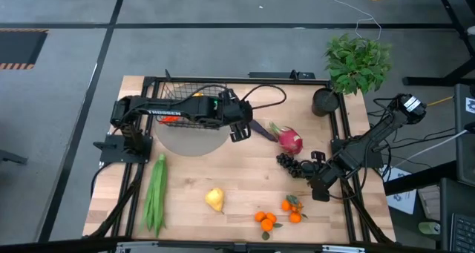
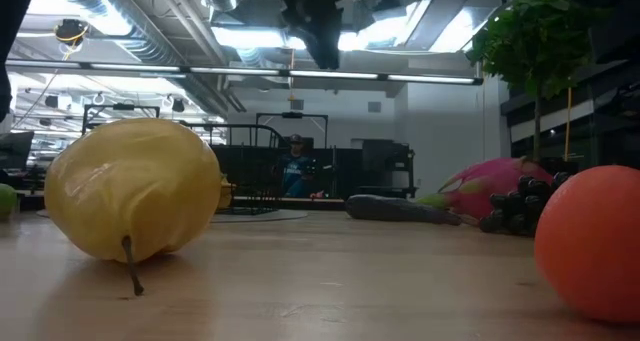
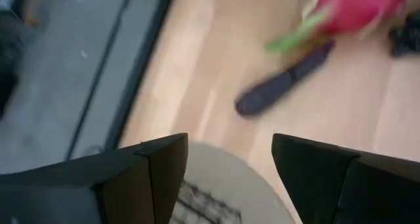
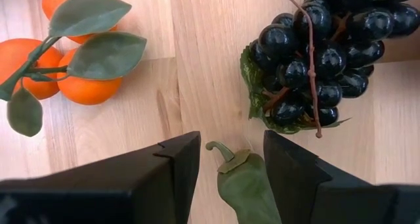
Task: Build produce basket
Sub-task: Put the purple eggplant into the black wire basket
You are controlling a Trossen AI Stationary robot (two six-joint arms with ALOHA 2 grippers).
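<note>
Overhead, the left gripper (image 1: 239, 131) hangs with fingers apart and empty just past the wire basket (image 1: 194, 109), its arm stretched across the basket's top; the eggplant (image 1: 260, 129) lies just beyond its fingertips. Further off, the right gripper (image 1: 318, 185), arm folded low, hovers over a small green pepper (image 4: 247, 184), with dark grapes (image 4: 321, 50) just ahead and oranges (image 4: 69, 50) beside.

We note a leafy green potted plant (image 1: 358, 62) at the table's far right corner, with its dark round pot on the wooden tabletop (image 1: 223, 175). A pale round mat (image 1: 191, 140) lies on the boards. In the low view, a seated person (image 2: 294, 171) appears in the room beyond.
</note>
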